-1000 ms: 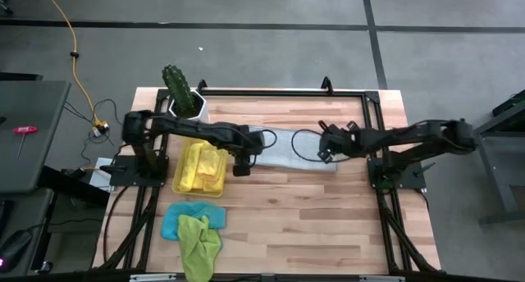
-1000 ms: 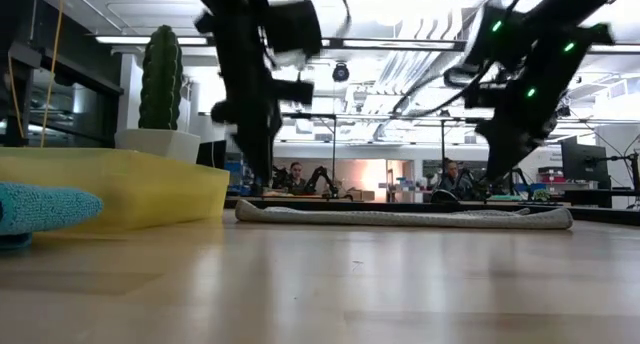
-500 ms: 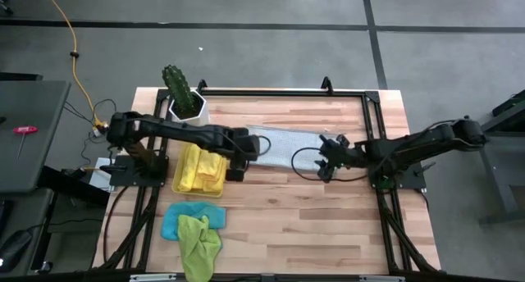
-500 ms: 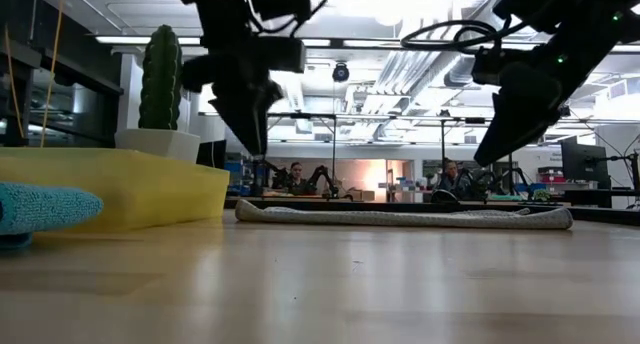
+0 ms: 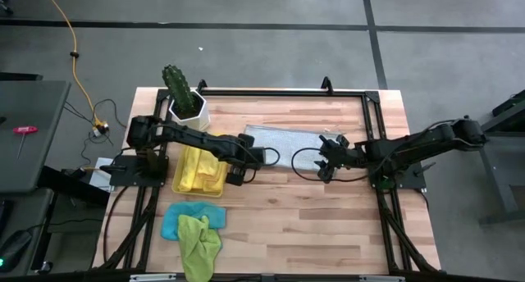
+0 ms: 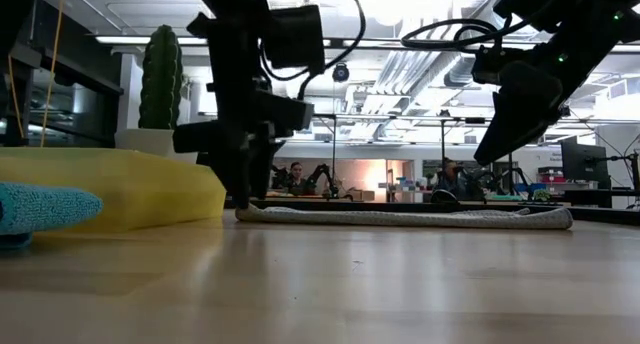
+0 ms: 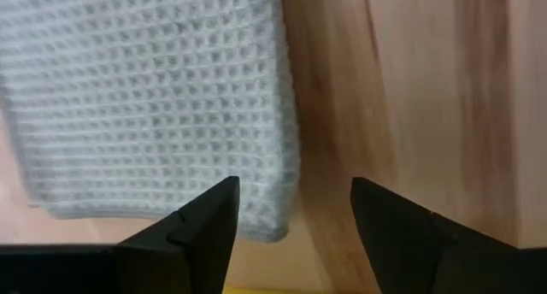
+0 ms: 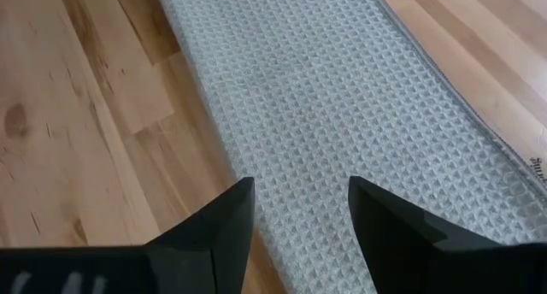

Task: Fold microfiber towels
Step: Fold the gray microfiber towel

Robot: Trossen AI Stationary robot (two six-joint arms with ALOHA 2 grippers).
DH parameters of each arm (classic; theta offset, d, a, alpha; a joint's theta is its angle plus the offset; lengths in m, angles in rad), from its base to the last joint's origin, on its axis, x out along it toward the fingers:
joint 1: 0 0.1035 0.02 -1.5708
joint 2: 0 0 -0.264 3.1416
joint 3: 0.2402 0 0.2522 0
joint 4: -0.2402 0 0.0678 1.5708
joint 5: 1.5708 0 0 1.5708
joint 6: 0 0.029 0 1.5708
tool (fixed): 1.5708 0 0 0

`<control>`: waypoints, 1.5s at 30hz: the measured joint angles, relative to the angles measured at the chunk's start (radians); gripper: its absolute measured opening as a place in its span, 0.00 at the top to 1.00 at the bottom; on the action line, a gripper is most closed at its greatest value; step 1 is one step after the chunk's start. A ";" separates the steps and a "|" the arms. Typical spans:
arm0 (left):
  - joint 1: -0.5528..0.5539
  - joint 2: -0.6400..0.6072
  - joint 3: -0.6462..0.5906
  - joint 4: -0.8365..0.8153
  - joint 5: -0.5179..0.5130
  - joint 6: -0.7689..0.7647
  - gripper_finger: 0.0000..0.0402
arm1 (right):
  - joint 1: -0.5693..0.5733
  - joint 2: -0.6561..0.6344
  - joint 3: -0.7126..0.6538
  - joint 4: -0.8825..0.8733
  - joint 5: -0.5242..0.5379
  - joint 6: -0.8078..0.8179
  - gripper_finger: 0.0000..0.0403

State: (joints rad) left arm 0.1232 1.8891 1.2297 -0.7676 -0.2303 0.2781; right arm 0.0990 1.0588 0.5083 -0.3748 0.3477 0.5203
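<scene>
A grey towel (image 5: 287, 140), folded into a long strip, lies flat across the far middle of the table (image 6: 400, 217). My left gripper (image 5: 236, 172) points down over the strip's left end, open, low above the table (image 6: 248, 192). Its fingers stand on either side of the towel's corner (image 7: 275, 228), and I cannot tell whether they touch it. My right gripper (image 5: 326, 167) hangs open above the strip's right part (image 8: 342, 97), tipped down and clear of it (image 6: 500, 149).
A yellow tray (image 5: 182, 186) with folded yellow towels (image 5: 205, 167) stands left of the left gripper. A blue towel (image 5: 171, 225) and a lime green one (image 5: 198, 241) lie at the near left. A cactus in a white pot (image 5: 185, 99) stands far left. A black frame (image 5: 279, 93) lines the far edge.
My left gripper rose a little, then sank toward the towel's left end, rolled about its own line and opened. My right gripper drew back toward the table's near edge, tipped more level, then kept still. The grey towel has stayed where it was.
</scene>
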 joint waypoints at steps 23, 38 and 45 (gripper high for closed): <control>0.016 0.060 0.002 -0.032 0.049 -0.058 0.76 | 0.032 0.001 0.058 -0.109 -0.180 -0.047 0.55; 0.008 0.063 0.000 -0.045 0.020 -0.103 0.99 | 0.123 0.173 0.098 -0.386 -0.062 -0.102 0.63; 0.005 0.063 0.000 -0.044 0.021 -0.114 1.00 | 0.089 0.302 0.098 -0.346 -0.093 -0.182 0.65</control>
State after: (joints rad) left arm 0.1280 1.9518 1.2301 -0.8116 -0.2089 0.1643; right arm 0.1881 1.3604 0.6060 -0.7204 0.2548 0.3388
